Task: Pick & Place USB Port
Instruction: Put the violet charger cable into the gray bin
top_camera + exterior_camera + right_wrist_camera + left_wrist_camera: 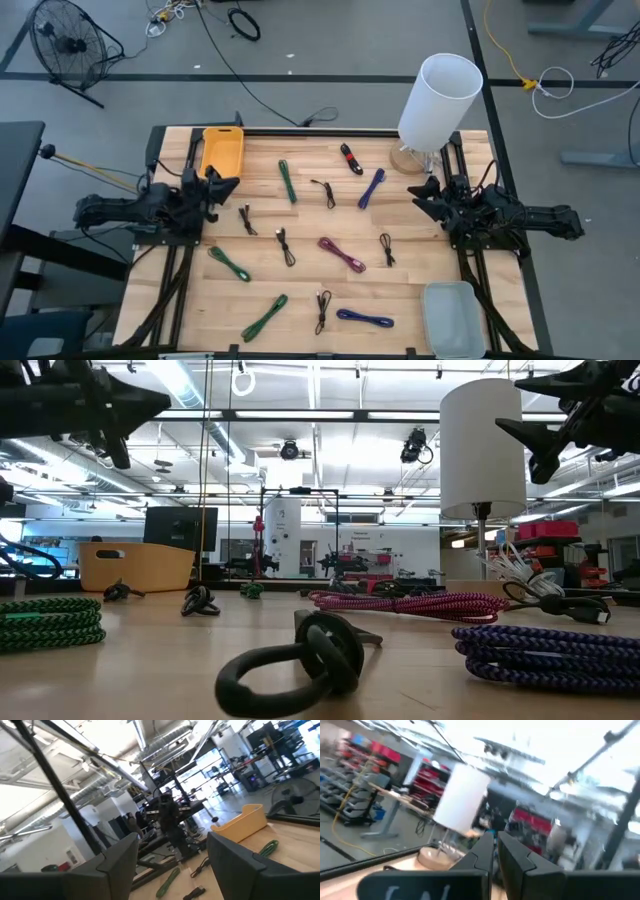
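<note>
Several coiled USB cables lie flat on the wooden table (400,290): green ones (288,181) (229,262), a magenta one (342,253), a blue one (365,319), a purple one (371,187) and small black ones (285,245). My left gripper (228,183) (495,837) hangs raised at the table's left edge beside the orange bin (222,150). It is shut, empty and pointing inward. My right gripper (422,192) (172,840) hangs raised at the right edge. It is open, with nothing between its fingers.
A white lamp (438,100) stands at the far right corner, close to my right gripper. A grey-blue tray (450,315) sits at the near right corner. In the low view a black cable (300,655) lies nearest, with green (50,622) and blue (550,655) coils beside it.
</note>
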{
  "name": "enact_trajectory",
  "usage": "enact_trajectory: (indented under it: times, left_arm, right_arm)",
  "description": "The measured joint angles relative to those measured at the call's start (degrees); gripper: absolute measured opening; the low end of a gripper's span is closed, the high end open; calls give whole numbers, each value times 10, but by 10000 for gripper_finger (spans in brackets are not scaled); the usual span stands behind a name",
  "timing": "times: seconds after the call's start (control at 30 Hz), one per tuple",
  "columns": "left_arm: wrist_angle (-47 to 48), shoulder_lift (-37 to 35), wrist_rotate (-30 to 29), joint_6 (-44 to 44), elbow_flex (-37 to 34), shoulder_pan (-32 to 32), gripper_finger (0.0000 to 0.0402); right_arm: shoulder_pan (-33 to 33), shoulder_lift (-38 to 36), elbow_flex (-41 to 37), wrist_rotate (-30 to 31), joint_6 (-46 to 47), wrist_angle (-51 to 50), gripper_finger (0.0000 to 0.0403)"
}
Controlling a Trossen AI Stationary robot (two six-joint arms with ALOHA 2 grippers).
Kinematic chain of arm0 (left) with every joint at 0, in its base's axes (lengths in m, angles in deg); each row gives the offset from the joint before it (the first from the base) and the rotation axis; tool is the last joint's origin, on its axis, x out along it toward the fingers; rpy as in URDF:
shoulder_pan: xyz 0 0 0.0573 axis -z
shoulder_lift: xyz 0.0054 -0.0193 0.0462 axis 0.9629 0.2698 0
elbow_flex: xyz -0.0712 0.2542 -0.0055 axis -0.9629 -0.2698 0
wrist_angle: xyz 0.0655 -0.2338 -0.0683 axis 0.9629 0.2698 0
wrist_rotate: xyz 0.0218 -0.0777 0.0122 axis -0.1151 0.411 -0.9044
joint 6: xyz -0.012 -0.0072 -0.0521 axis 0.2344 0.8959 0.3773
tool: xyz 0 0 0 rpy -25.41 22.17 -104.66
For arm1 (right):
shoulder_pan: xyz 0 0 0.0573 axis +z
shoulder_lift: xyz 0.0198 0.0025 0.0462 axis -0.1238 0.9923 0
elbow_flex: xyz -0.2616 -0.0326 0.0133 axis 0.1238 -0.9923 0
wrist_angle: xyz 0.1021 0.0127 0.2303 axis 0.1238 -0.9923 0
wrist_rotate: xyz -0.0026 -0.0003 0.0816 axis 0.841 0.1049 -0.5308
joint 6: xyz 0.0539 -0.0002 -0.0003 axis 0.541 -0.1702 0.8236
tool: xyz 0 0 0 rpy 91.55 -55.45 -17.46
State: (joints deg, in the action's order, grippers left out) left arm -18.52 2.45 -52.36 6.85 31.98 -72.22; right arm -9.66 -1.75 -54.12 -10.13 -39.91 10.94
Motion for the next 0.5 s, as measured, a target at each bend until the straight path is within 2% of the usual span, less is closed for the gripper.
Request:
enact_trajectory:
  times: [0.13, 0.27, 0.37, 0.5]
  left_arm:
    - [-4, 0, -77, 28, 0, 0, 28]
    - [-5, 0, -118, 22, 0, 0, 28]
    - [-26, 0, -123, 21, 0, 0, 28]
    - [-28, 0, -99, 17, 0, 0, 28]
  right_arm:
    - [0, 0, 0, 21, 0, 0, 237]
    - [0, 0, 0, 38, 0, 19, 237]
    - [0, 0, 0, 82, 9, 70, 237]
    - [0, 0, 0, 149, 28, 119, 237]
